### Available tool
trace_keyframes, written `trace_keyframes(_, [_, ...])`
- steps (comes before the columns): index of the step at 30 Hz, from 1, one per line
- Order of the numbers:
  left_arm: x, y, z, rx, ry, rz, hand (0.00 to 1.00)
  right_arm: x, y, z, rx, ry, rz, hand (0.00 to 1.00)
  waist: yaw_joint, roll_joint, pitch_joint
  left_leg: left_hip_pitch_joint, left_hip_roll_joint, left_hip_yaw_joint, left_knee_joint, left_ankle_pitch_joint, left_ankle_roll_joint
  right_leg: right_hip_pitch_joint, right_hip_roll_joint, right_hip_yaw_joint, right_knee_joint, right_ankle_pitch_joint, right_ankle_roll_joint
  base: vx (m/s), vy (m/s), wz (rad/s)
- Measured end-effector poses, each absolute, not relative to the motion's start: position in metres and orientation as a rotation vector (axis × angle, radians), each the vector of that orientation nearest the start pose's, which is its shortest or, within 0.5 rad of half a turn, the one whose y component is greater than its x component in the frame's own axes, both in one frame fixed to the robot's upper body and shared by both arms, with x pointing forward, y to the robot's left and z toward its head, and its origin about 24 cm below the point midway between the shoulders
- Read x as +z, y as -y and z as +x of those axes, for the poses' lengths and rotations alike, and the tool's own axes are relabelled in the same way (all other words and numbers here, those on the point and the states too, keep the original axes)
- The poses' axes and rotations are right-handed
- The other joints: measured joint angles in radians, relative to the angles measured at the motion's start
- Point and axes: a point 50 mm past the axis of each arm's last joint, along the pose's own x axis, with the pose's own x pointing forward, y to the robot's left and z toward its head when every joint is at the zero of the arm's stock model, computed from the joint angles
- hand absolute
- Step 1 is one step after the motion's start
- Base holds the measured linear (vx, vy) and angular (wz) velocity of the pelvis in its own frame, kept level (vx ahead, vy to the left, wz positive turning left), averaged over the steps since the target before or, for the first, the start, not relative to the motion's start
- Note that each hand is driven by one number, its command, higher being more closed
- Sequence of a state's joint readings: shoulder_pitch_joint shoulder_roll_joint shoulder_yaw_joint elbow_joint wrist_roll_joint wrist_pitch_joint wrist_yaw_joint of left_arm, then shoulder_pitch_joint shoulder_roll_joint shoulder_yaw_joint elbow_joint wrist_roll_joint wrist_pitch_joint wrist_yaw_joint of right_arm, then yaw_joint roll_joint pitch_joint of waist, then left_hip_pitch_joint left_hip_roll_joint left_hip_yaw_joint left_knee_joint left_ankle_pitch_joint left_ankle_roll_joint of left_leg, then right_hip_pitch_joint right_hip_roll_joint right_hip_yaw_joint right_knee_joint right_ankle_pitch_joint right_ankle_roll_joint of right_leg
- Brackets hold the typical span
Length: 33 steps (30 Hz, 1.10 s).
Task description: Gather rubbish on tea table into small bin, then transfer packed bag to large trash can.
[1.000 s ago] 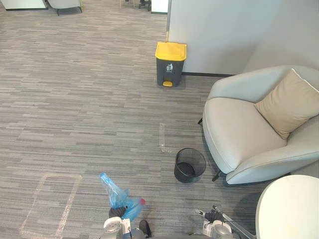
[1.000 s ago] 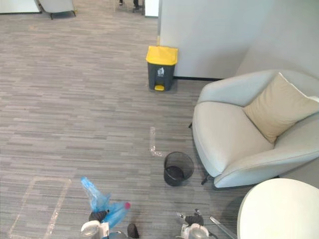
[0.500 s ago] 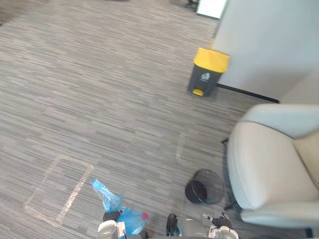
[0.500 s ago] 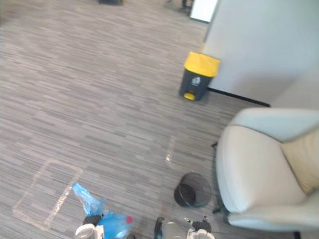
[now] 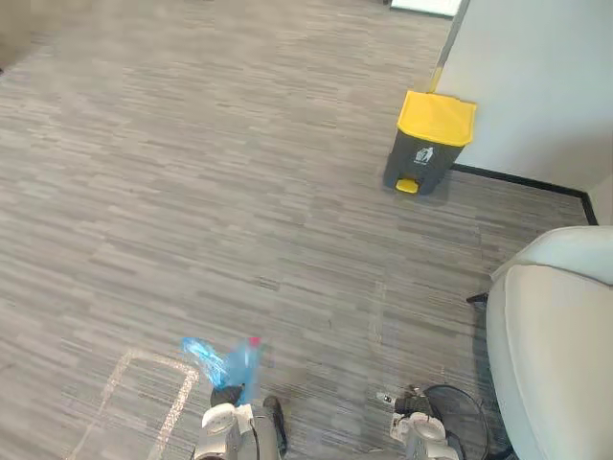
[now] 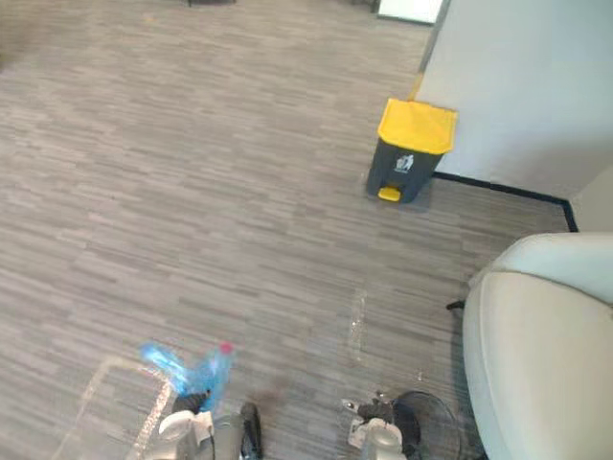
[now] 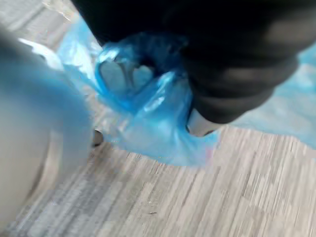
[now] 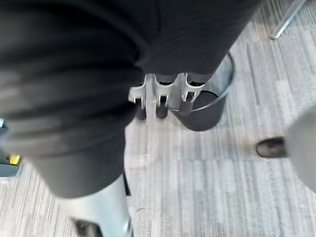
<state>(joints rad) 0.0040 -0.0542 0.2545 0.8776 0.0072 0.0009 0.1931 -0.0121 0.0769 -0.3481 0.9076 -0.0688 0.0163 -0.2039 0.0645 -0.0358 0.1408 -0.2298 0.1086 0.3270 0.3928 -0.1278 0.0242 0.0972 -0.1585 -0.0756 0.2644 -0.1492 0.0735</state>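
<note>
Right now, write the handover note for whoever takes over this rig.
Left hand: fingers shut on the blue bag.
Right hand: open, holding nothing, near the small bin.
Done: the bag is out of the small bin.
Left: carry the bag to the yellow-lidded can by the wall; its lid is shut, so open it and drop the bag in.

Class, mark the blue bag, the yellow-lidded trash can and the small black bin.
blue bag [image 5: 230, 362], left eye view, on its crumpled plastic.
yellow-lidded trash can [image 5: 439, 117], left eye view, on the lid.
small black bin [image 8: 204, 118], right wrist view, on its outer wall.
</note>
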Motion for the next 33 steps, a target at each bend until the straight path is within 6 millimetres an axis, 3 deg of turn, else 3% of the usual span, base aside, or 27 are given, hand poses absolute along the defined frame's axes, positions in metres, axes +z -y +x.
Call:
trace_keyframes(1, [-0.138, -0.177, 0.151, 0.392, -0.901, -0.070, 1.00, -0.141, 0.180, 0.146, -0.440, -0.941, 0.073, 0.00, 0.002, 0.001, 0.001, 0.020, 0.000, 0.009, -0.007, -0.010, -0.001, -0.004, -0.003, 0.010, 0.027, 0.002, 0.003, 0.20, 0.129, -0.65])
trace_keyframes(3, [-0.140, -0.178, 0.144, 0.387, -0.918, -0.057, 1.00, -0.141, 0.178, 0.147, -0.426, -0.936, 0.063, 0.00, -0.001, 0.007, 0.004, 0.118, 0.000, 0.042, -0.049, -0.077, -0.013, -0.095, -0.015, 0.052, 0.275, 0.018, 0.030, 0.23, 0.138, -0.70])
trace_keyframes(4, [-0.140, -0.178, 0.146, 0.375, -0.918, -0.046, 1.00, -0.142, 0.177, 0.145, -0.413, -0.939, 0.052, 0.00, -0.006, 0.005, 0.014, 0.167, -0.008, 0.072, -0.076, -0.113, -0.009, -0.197, -0.037, 0.065, 0.479, 0.035, 0.037, 0.19, 0.087, -0.80])
trace_keyframes(6, [-0.143, -0.177, 0.143, 0.373, -0.942, -0.046, 1.00, -0.143, 0.178, 0.142, -0.415, -0.948, 0.050, 0.00, -0.010, 0.005, 0.011, 0.229, -0.014, 0.100, -0.116, -0.131, -0.031, -0.309, -0.045, 0.027, 0.597, -0.034, 0.014, 0.20, 0.041, -0.62])
trace_keyframes(8, [-0.144, -0.174, 0.142, 0.365, -0.955, -0.049, 1.00, -0.142, 0.178, 0.141, -0.417, -0.939, 0.052, 0.00, -0.028, 0.006, 0.011, 0.279, -0.019, 0.107, -0.165, -0.133, -0.035, -0.378, -0.040, -0.062, 0.555, -0.078, -0.004, 0.19, -0.003, -0.16])
trace_keyframes(9, [-0.146, -0.171, 0.140, 0.361, -0.969, -0.057, 1.00, -0.142, 0.181, 0.140, -0.434, -0.939, 0.056, 0.00, -0.043, 0.003, 0.010, 0.312, -0.020, 0.107, -0.196, -0.137, -0.042, -0.408, -0.022, -0.131, 0.441, -0.083, -0.010, 0.32, -0.078, 0.02])
trace_keyframes(11, [-0.148, -0.168, 0.138, 0.357, -0.983, -0.063, 1.00, -0.143, 0.184, 0.138, -0.453, -0.944, 0.061, 0.00, -0.049, -0.001, 0.009, 0.342, -0.022, 0.115, -0.218, -0.140, -0.061, -0.428, 0.017, -0.172, 0.239, -0.027, -0.033, 0.42, -0.118, 0.12])
trace_keyframes(12, [-0.148, -0.169, 0.137, 0.357, -0.987, -0.060, 1.00, -0.145, 0.183, 0.134, -0.455, -0.962, 0.064, 0.00, -0.052, -0.014, 0.005, 0.369, -0.042, 0.107, -0.229, -0.149, -0.094, -0.426, 0.039, -0.176, 0.082, 0.096, -0.071, 0.46, -0.107, 0.11])
trace_keyframes(13, [-0.150, -0.166, 0.135, 0.356, -1.006, -0.071, 1.00, -0.145, 0.192, 0.134, -0.470, -0.966, 0.047, 0.00, -0.056, 0.024, 0.003, 0.415, -0.027, 0.081, -0.253, -0.150, -0.113, -0.401, 0.065, -0.182, 0.095, 0.108, -0.124, 0.49, -0.087, 0.03])
trace_keyframes(14, [-0.151, -0.165, 0.134, 0.350, -1.009, -0.073, 1.00, -0.145, 0.194, 0.136, -0.474, -0.963, 0.047, 0.00, -0.055, 0.037, -0.003, 0.418, -0.019, 0.064, -0.262, -0.141, -0.115, -0.403, 0.071, -0.183, 0.102, 0.094, -0.128, 0.53, -0.096, -0.13])
trace_keyframes(15, [-0.151, -0.166, 0.133, 0.364, -1.012, -0.080, 1.00, -0.143, 0.193, 0.141, -0.471, -0.953, 0.051, 0.00, -0.054, 0.051, 0.000, 0.436, -0.015, 0.026, -0.266, -0.129, -0.124, -0.413, 0.071, -0.182, 0.161, 0.033, -0.146, 0.50, -0.124, -0.05])
trace_keyframes(17, [-0.151, -0.164, 0.133, 0.360, -1.013, -0.078, 1.00, -0.143, 0.195, 0.141, -0.480, -0.947, 0.054, 0.00, -0.059, 0.061, 0.000, 0.429, 0.003, -0.015, -0.173, -0.129, -0.125, -0.376, 0.075, -0.198, 0.188, -0.023, -0.149, 0.47, -0.160, 0.19])
trace_keyframes(18, [-0.151, -0.165, 0.134, 0.356, -1.007, -0.076, 1.00, -0.144, 0.194, 0.138, -0.477, -0.957, 0.055, 0.00, -0.064, 0.061, 0.000, 0.351, 0.040, -0.077, 0.050, -0.125, -0.132, -0.316, 0.081, -0.218, 0.160, -0.043, -0.143, 0.51, -0.167, 0.35])
trace_keyframes(19, [-0.148, -0.166, 0.138, 0.358, -0.988, -0.078, 1.00, -0.144, 0.191, 0.136, -0.466, -0.961, 0.049, 0.00, -0.061, 0.064, 0.002, 0.231, 0.087, -0.123, 0.328, -0.051, -0.190, -0.251, 0.100, -0.221, 0.115, -0.060, -0.147, 0.42, -0.136, 0.23])
trace_keyframes(20, [-0.148, -0.168, 0.137, 0.364, -0.985, -0.075, 1.00, -0.144, 0.190, 0.137, -0.457, -0.961, 0.045, 0.00, -0.054, 0.069, 0.003, 0.194, 0.107, -0.134, 0.417, -0.039, -0.203, -0.229, 0.110, -0.217, 0.102, -0.067, -0.155, 0.40, -0.037, -0.24])
trace_keyframes(21, [-0.147, -0.172, 0.137, 0.380, -0.971, -0.077, 1.00, -0.144, 0.185, 0.141, -0.435, -0.957, 0.044, 0.00, -0.042, 0.076, 0.006, 0.117, 0.140, -0.137, 0.576, -0.062, -0.177, -0.173, 0.134, -0.189, 0.072, -0.086, -0.160, 0.34, 0.056, -0.50])
trace_keyframes(23, [-0.144, -0.174, 0.139, 0.388, -0.950, -0.075, 1.00, -0.145, 0.175, 0.141, -0.411, -0.965, 0.055, 0.00, -0.022, 0.068, 0.015, 0.029, 0.144, -0.118, 0.615, -0.119, -0.112, -0.087, 0.134, -0.142, 0.025, -0.107, -0.156, 0.44, 0.112, -0.63])
trace_keyframes(24, [-0.143, -0.174, 0.141, 0.387, -0.942, -0.074, 1.00, -0.146, 0.173, 0.141, -0.401, -0.972, 0.052, 0.00, -0.015, 0.066, 0.017, 0.009, 0.143, -0.109, 0.595, -0.134, -0.104, -0.067, 0.130, -0.129, 0.013, -0.110, -0.148, 0.29, 0.118, -0.61])
trace_keyframes(25, [-0.142, -0.175, 0.142, 0.390, -0.933, -0.076, 1.00, -0.146, 0.172, 0.140, -0.397, -0.977, 0.051, 0.00, -0.009, 0.064, 0.017, -0.014, 0.142, -0.094, 0.545, -0.151, -0.092, -0.045, 0.118, -0.111, 0.005, -0.106, -0.133, 0.39, 0.220, -0.65])
trace_keyframes(26, [-0.141, -0.176, 0.144, 0.398, -0.923, -0.081, 1.00, -0.146, 0.173, 0.141, -0.402, -0.976, 0.053, 0.00, -0.007, 0.059, 0.019, -0.050, 0.128, -0.079, 0.389, -0.162, -0.073, -0.014, 0.087, -0.085, -0.003, -0.120, -0.109, 0.48, 0.320, -0.71])
trace_keyframes(28, [-0.142, -0.173, 0.143, 0.396, -0.929, -0.087, 1.00, -0.146, 0.176, 0.138, -0.422, -0.976, 0.053, 0.00, -0.007, 0.067, 0.013, -0.053, 0.097, -0.130, 0.096, -0.086, -0.085, 0.010, 0.062, -0.048, -0.008, -0.149, -0.054, 0.48, 0.380, -0.54])
trace_keyframes(29, [-0.140, -0.181, 0.144, 0.420, -0.919, -0.078, 1.00, -0.149, 0.174, 0.134, -0.396, -1.005, 0.041, 0.00, -0.008, 0.029, -0.009, -0.033, 0.041, -0.118, 0.056, -0.041, -0.093, 0.022, 0.022, 0.005, -0.027, -0.149, -0.027, 0.40, 0.325, -0.22])
trace_keyframes(30, [-0.140, -0.181, 0.145, 0.419, -0.915, -0.077, 1.00, -0.150, 0.172, 0.133, -0.399, -1.011, 0.048, 0.00, -0.010, 0.013, -0.017, -0.032, 0.020, -0.113, 0.049, -0.063, -0.089, 0.019, 0.006, 0.014, -0.034, -0.121, -0.028, 0.42, 0.312, -0.17])
trace_keyframes(33, [-0.140, -0.181, 0.145, 0.424, -0.921, -0.085, 1.00, -0.149, 0.173, 0.133, -0.414, -1.010, 0.053, 0.00, 0.003, -0.005, -0.023, 0.005, 0.012, -0.043, 0.082, -0.123, -0.048, 0.000, -0.029, 0.069, 0.028, -0.079, 0.007, 0.43, 0.292, -0.45])
